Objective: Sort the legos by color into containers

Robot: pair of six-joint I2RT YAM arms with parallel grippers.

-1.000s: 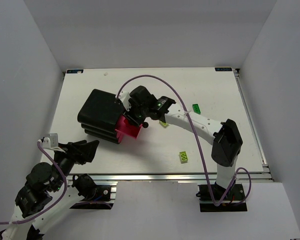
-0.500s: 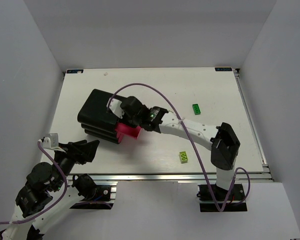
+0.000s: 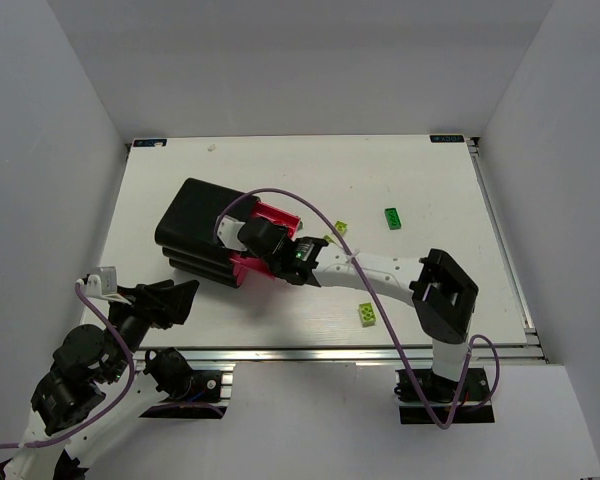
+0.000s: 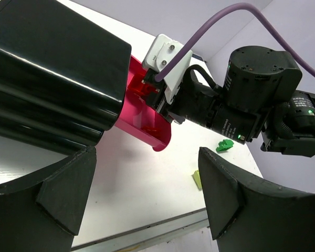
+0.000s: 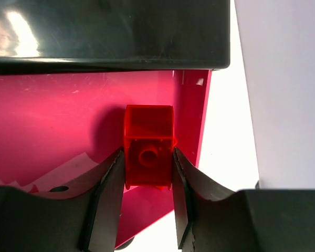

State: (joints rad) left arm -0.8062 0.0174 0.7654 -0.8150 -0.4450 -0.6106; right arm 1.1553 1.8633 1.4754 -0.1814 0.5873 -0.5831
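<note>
Toward the left of the white table [image 3: 180, 180] lies the black cabinet [image 3: 202, 228], with one magenta-pink drawer [image 3: 248, 266] pulled out of the side that faces right and near. The right arm reaches across from the near right, and its right gripper [image 5: 148, 153] sits directly over that open drawer. Its two fingers [image 5: 111, 181] are about half closed and press against opposite sides of a red brick [image 5: 148, 126] – a firm pinch, seen in the right wrist view with the brick's hollow underside facing the camera. The brick hangs inside the drawer's outline, close to its right wall; whether it touches the drawer floor cannot be told.

Down at the near left corner, the left gripper [image 4: 147, 157] hovers above the table edge with its fingers [image 4: 63, 194] spread wide and nothing between them – it points toward the cabinet and the drawer, well apart from both.

Four loose legos lie on the table to the right of the cabinet. A lime brick [image 3: 366, 314] lies nearest the front edge, two more lime bricks lie farther back just past the right arm, and a dark green brick [image 3: 392, 217] lies to the right of those two.
</note>
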